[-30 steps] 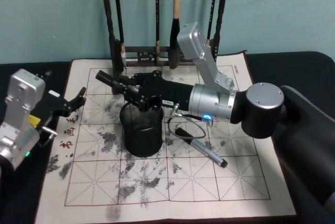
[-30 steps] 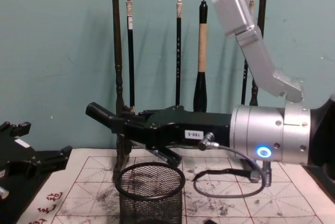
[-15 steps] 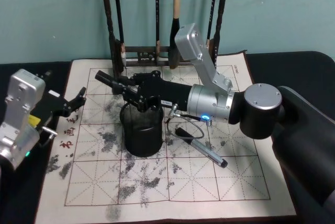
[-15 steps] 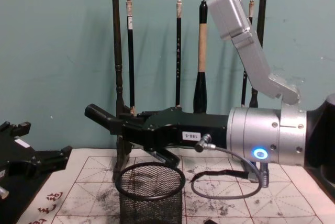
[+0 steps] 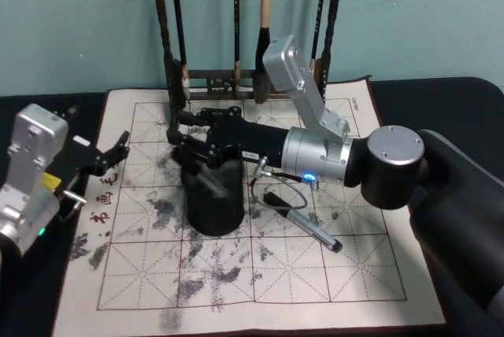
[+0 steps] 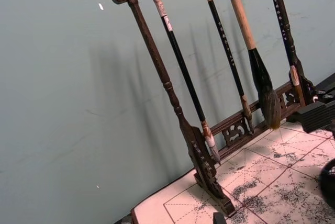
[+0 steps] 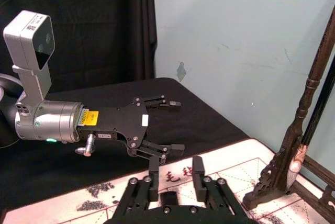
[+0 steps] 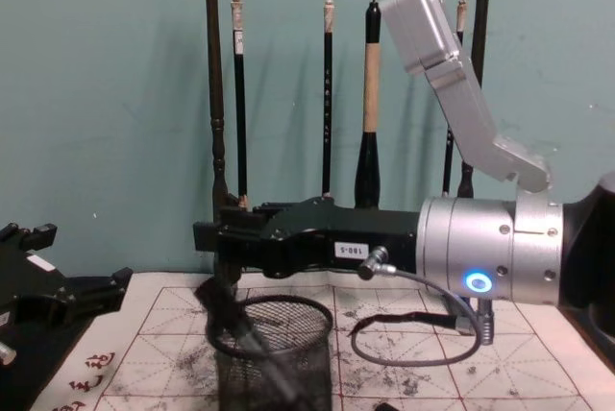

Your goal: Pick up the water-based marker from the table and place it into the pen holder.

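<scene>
**Black marker tilted in the mesh cup, right fingers apart**

Black marker [image 8: 228, 318]: blurred and slanted. Lower end is inside the pen holder [image 5: 213, 212], upper end pokes above the rim on the cup's 9 o'clock side. Nothing is gripping it.

Right gripper [image 7: 176, 161]: hovers just above the rim with fingers spread and nothing between them. Left gripper [image 5: 116, 150]: parked at 9 o'clock off the cup, at the mat edge, fingers also apart.

Handling, my read:
- Marker is light, with a stiff, smooth plastic barrel, so likely slippery. Pinch it mid-barrel, across the axis.
- Cup is thin wire mesh with a solid rim, so probably light and easy to tip if the wrist clips it.

Other materials:
- Grid practice mat [image 5: 315, 290] is pale, soft-looking and ink-blotched.
- A grey-and-black pen [image 5: 309, 228] lies flat on it at 4 o'clock from the cup, a little apart.
- Dark carved wooden brush rack [image 8: 216, 142] stands at 12 o'clock, with calligraphy brushes [image 8: 371, 94] hanging from it.
</scene>
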